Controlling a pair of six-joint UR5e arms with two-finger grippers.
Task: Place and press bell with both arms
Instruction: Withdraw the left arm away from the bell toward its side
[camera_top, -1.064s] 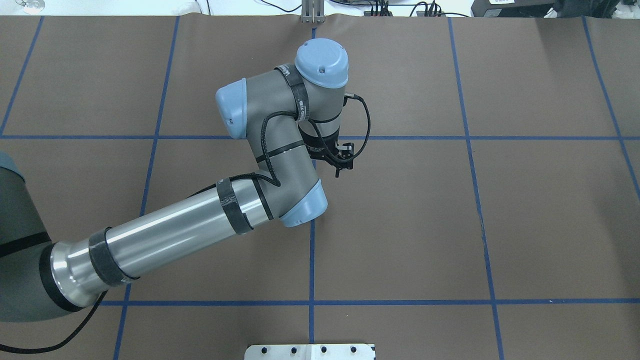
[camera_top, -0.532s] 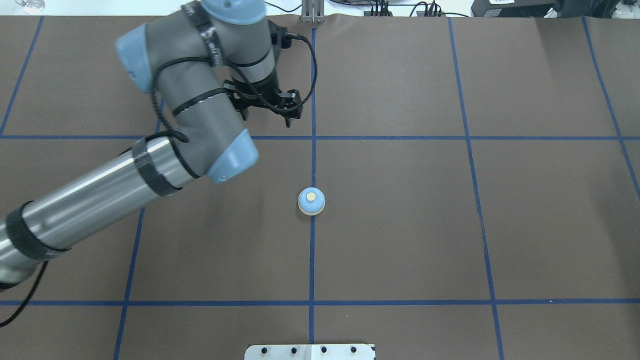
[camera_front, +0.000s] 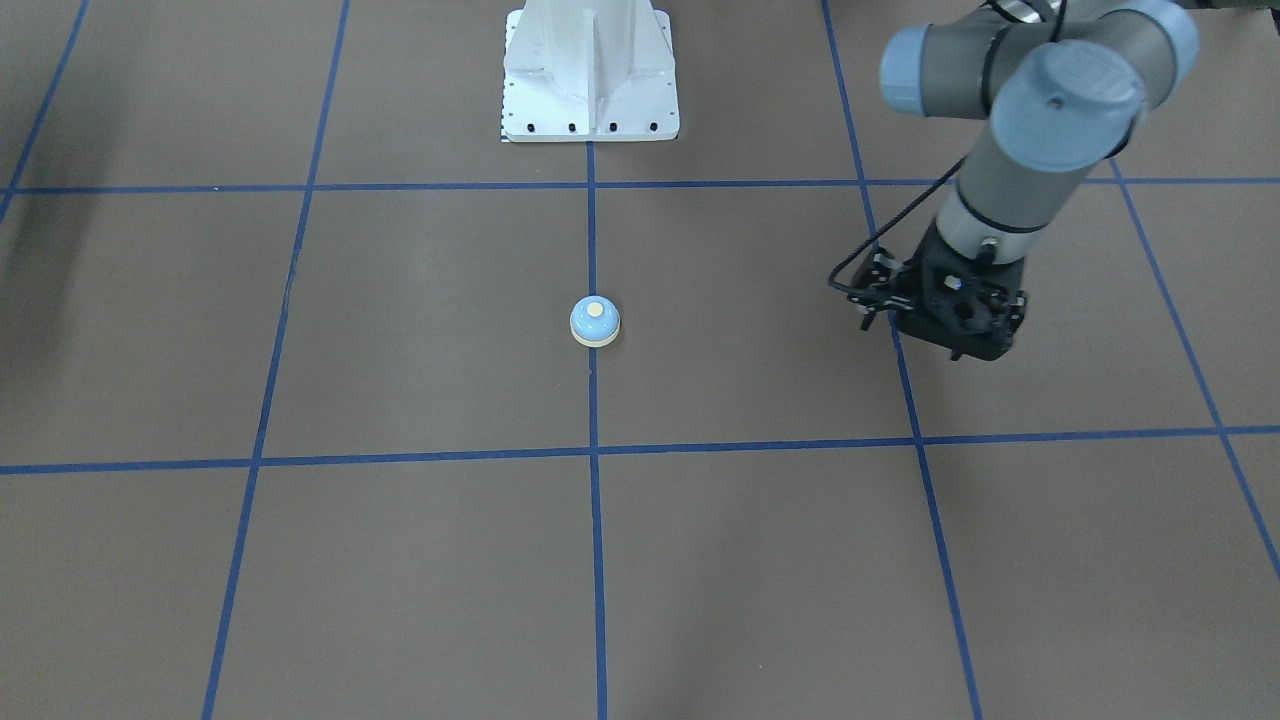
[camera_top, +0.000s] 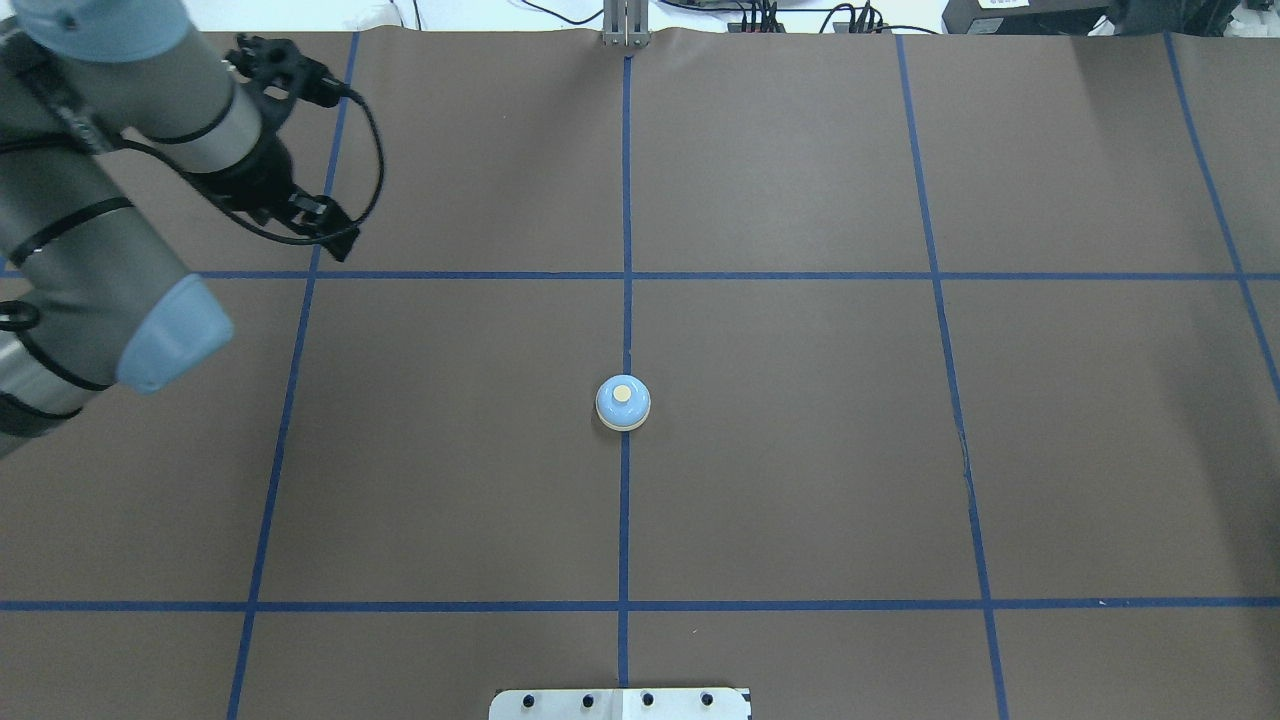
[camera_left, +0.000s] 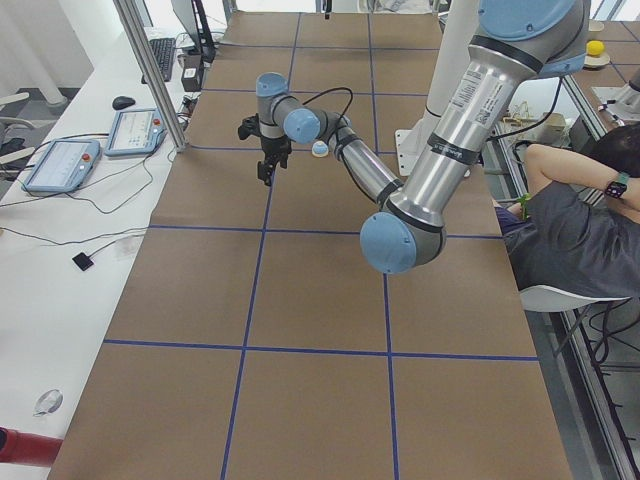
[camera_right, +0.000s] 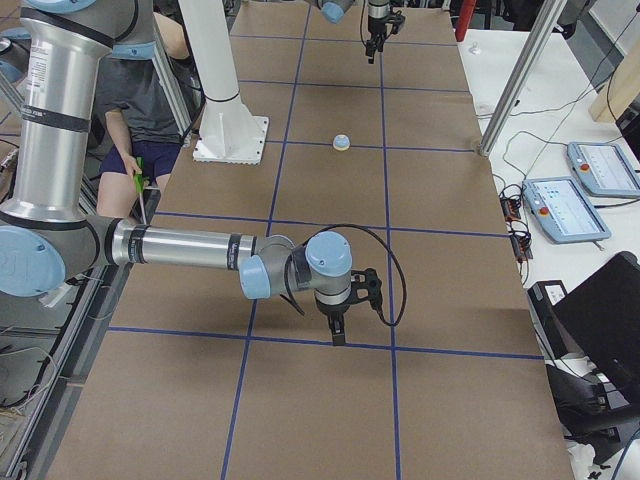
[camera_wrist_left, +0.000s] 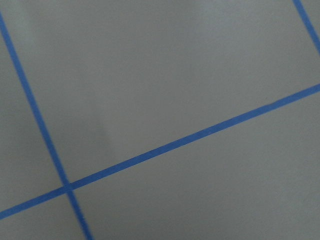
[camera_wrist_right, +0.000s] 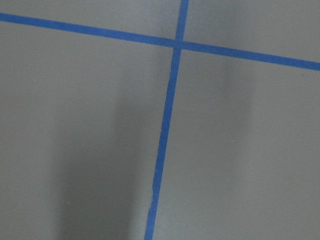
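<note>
The light-blue bell (camera_top: 623, 403) with its cream button stands upright and alone on the centre blue line of the brown table; it also shows in the front view (camera_front: 595, 322) and both side views (camera_left: 319, 149) (camera_right: 342, 143). My left gripper (camera_top: 335, 228) hangs empty above the far-left part of the table, well away from the bell, with its fingers apart; the front view (camera_front: 950, 335) shows it too. My right gripper (camera_right: 338, 330) shows only in the two side views, low over the table's right end, far from the bell. I cannot tell whether it is open or shut.
The white pedestal base (camera_front: 590, 70) stands at the robot's side of the table. A seated person (camera_left: 560, 220) is behind the robot. Tablets (camera_right: 560, 205) and an aluminium post (camera_right: 510, 90) are on the white bench beyond the far edge.
My left arm has swung from over the table's middle up and away to the far left. The bell it covered now stands uncovered on the centre line.
</note>
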